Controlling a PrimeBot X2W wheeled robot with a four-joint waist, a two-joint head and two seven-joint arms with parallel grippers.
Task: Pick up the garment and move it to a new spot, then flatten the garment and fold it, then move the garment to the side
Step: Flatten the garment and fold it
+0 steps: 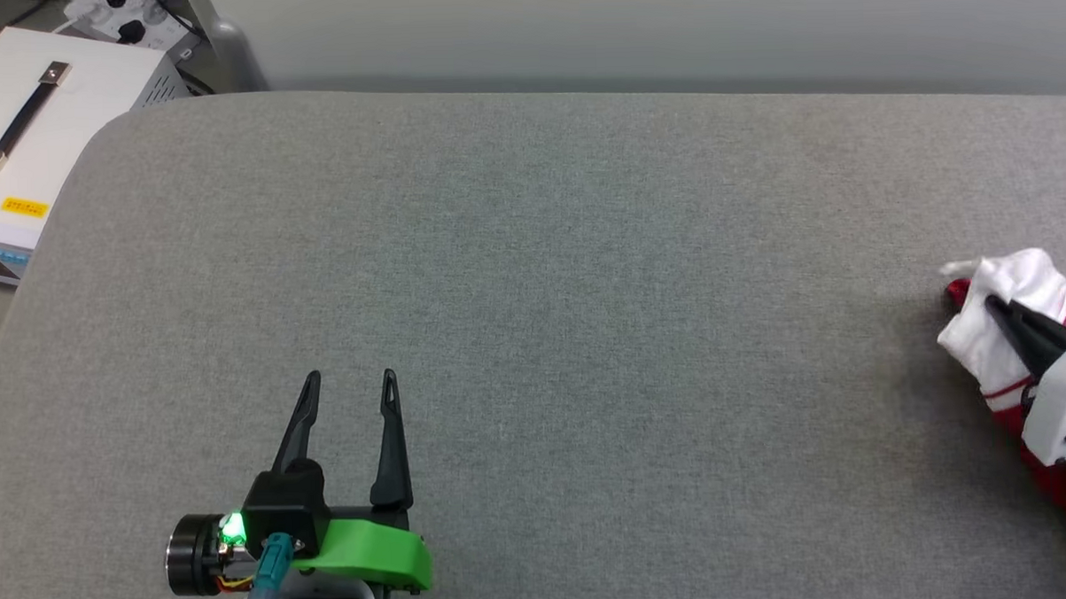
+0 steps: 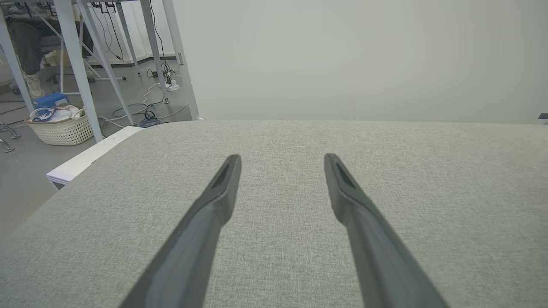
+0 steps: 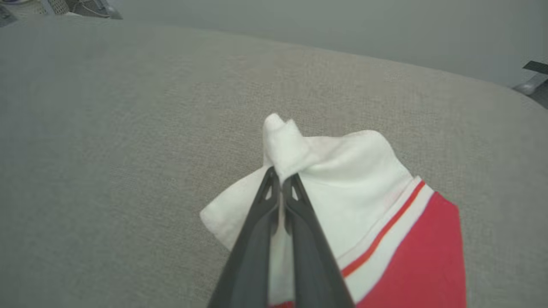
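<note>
We judge the red jersey (image 3: pixel 419 265), bunched at the table's (image 1: pixel 531 246) right side, soft and floppy; our right claw (image 3: pixel 280 176) pinches its white sleeve (image 3: pixel 346 171), a fair hold, while our left claw (image 1: pixel 350 377) hovers spread.

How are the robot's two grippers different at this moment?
The left gripper has its fingers spread apart; the right gripper has its fingers pressed together. The left gripper holds nothing, over bare grey table; the right gripper pinches the white sleeve of the shirt. In the head view the left gripper sits at the lower left, the right gripper at the far right edge. Both have two long dark fingers.
</note>
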